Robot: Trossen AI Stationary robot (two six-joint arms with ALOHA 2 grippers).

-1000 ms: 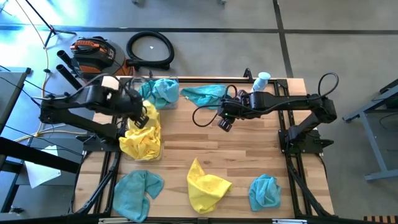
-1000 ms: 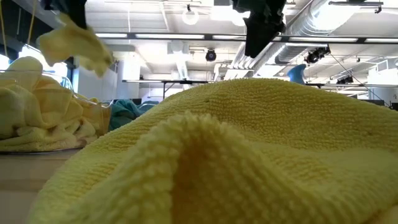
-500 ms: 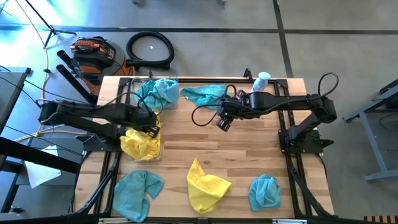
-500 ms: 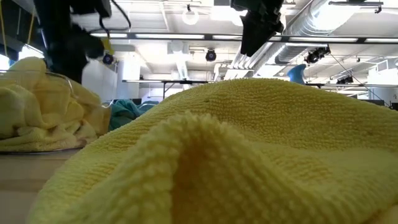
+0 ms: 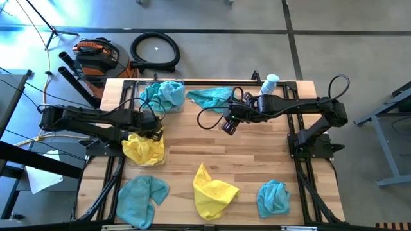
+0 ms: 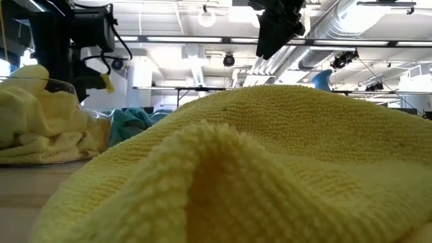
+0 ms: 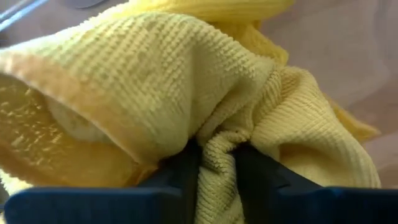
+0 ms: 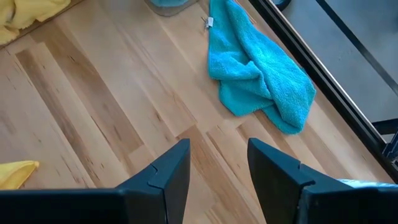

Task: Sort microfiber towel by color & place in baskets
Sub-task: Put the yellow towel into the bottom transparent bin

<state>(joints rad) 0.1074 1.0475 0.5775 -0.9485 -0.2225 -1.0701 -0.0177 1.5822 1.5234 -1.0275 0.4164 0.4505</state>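
- Yellow cloth (image 7: 186, 106) sits between the left gripper (image 7: 214, 165) fingers; fabric bunched in the narrow gap, so it is pinching that towel.
- Left gripper (image 5: 151, 125) is low over the yellow-filled basket (image 5: 145, 149), which lies directly beneath it; the heap of yellow towels (image 6: 40, 128) fills that bin.
- Just beyond the left gripper, toward the far table edge, the second basket (image 5: 162, 95) holds teal towels.
- Right gripper (image 5: 229, 126) hangs above bare wood (image 8: 93, 112) mid-table, fingers (image 8: 168, 171) spread, nothing between them.
- A loose teal towel (image 8: 261, 65) lies on the table ahead of the right gripper, near the far edge; same cloth seen from above (image 5: 210, 97), close beside the gripper.
- Toward the near edge, well apart from both grippers: a teal towel (image 5: 141, 197) on the left gripper's side, a yellow towel (image 5: 213, 191) in the middle, a teal towel (image 5: 273, 197) on the right gripper's side.
- That middle yellow towel fills the low view (image 6: 270, 169).
- White-and-blue bottle (image 5: 270, 83) stands at the far edge, past the right arm.
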